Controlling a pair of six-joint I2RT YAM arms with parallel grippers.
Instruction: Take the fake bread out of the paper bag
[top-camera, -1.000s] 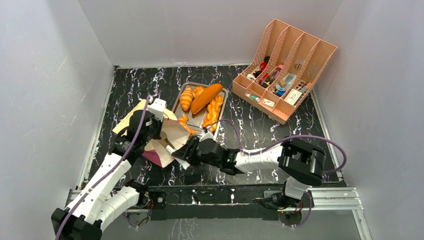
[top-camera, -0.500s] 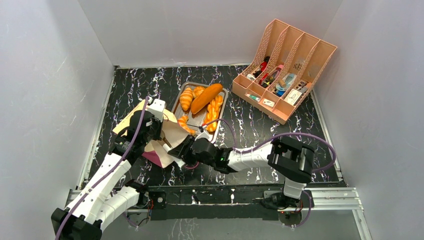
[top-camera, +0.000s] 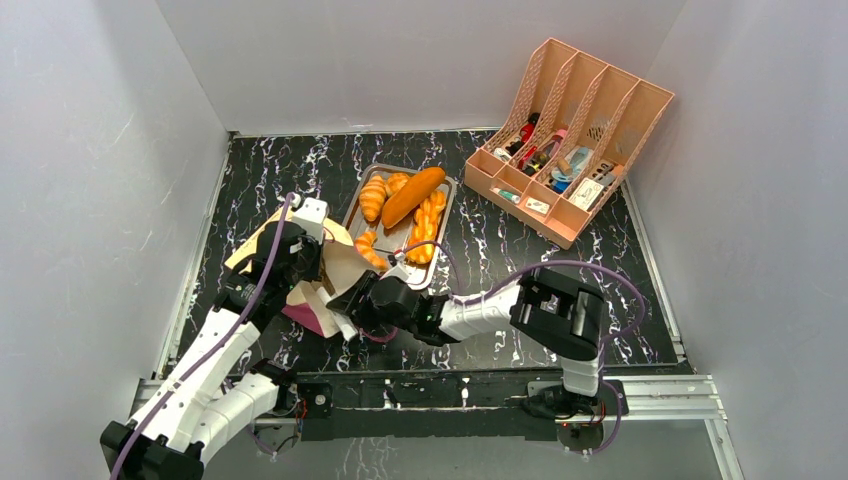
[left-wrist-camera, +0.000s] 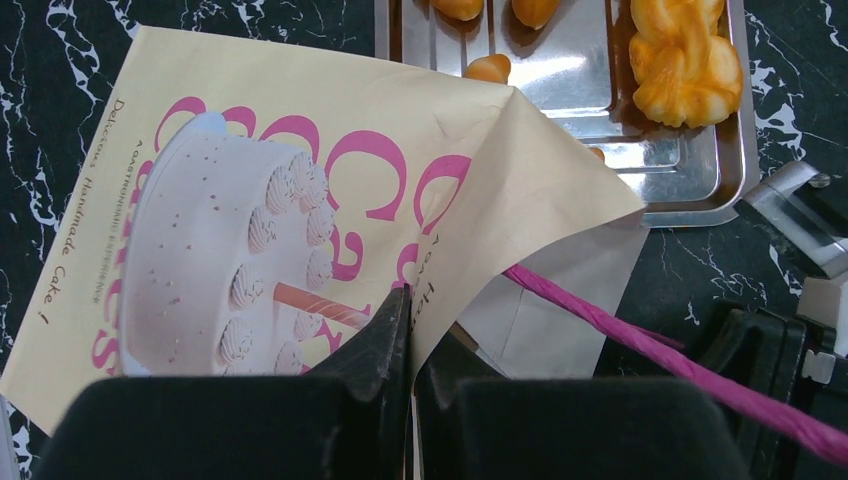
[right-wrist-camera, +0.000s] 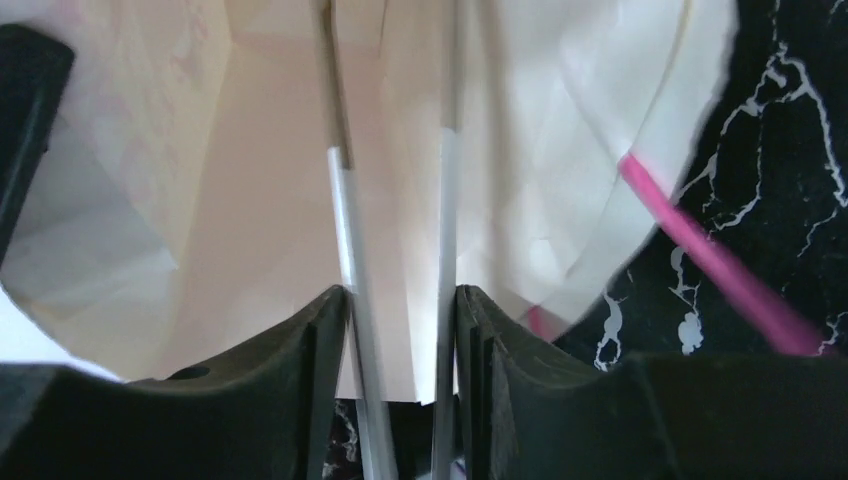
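The paper bag (top-camera: 343, 262) lies on its side left of the tray, its cake print up in the left wrist view (left-wrist-camera: 300, 130). My left gripper (top-camera: 303, 280) is shut on the bag's upper mouth edge (left-wrist-camera: 412, 300). My right gripper (top-camera: 352, 300) is at the bag's mouth, shut on thin metal tongs (right-wrist-camera: 345, 230) whose arms reach into the bag's cream inside (right-wrist-camera: 260, 180). No bread shows inside. The fake bread lies on the metal tray (top-camera: 452, 195): a croissant (top-camera: 372, 196), a baguette (top-camera: 412, 195), a braided loaf (top-camera: 427, 225) and small rolls (top-camera: 368, 245).
A peach file rack (top-camera: 570, 130) with small items stands at the back right. The bag's pink cord handle (left-wrist-camera: 640, 330) trails over the black marbled table toward my right gripper. Grey walls close in the left, back and right.
My right arm has moved left, bringing the tongs up to and into the bag's mouth. My left gripper keeps its hold on the bag edge.
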